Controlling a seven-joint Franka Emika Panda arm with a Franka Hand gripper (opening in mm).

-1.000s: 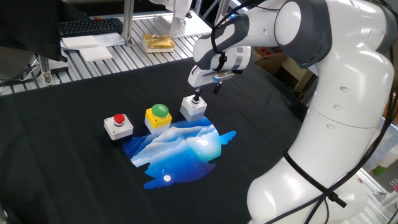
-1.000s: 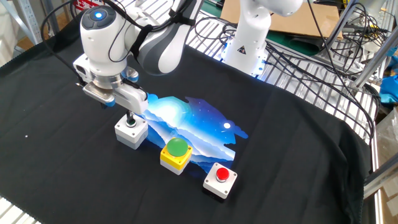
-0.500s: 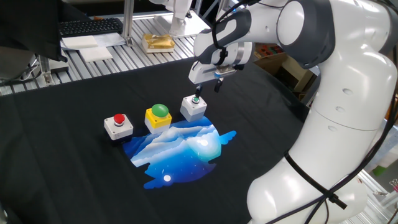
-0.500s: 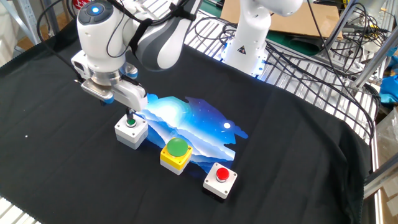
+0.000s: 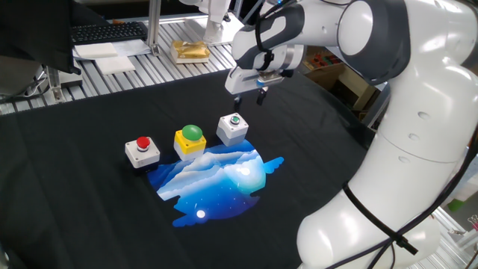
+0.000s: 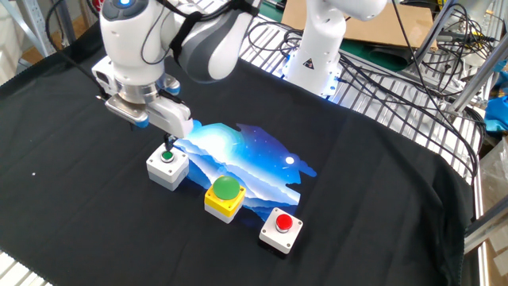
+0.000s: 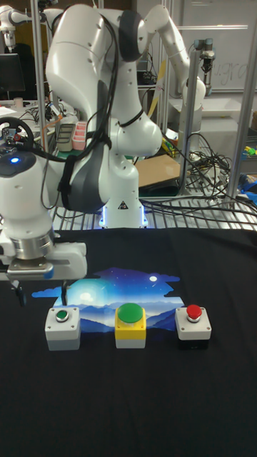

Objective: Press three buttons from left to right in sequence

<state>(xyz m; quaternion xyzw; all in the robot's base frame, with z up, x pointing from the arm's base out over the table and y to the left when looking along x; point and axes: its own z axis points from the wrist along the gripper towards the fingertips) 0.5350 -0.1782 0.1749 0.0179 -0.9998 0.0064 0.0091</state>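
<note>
The gripper (image 5: 249, 97) is seen with its two fingers spread apart and a clear gap between them; nothing is held. Directly beneath it, with air visible between a fingertip and the cap, stands the small green-capped white button box (image 5: 234, 128), the rightmost of the three in the view where the red one lies on the left. Just beyond that box, further from the gripper, the yellow box with the big green dome (image 5: 190, 139) is placed, and farthest along the row the red-capped white box (image 5: 142, 149) is found. Since the sequence is taken to run red, dome, small cap, the gripper's station over the last box suggests that the task is at or near its end. Whether this final cap has been pressed cannot be read from the caps themselves, and no cap is touched at this moment. A blue printed landscape (image 5: 216, 179) on the black cloth (image 5: 89, 194) is spread beside the row, flat and no obstacle. Well away from the gripper, on the slatted table edge, a yellowish packet (image 5: 190, 51), some papers (image 5: 112, 58) and a keyboard (image 5: 108, 32) are kept, none of them in the path. Nothing is seen standing between gripper and buttons.
</note>
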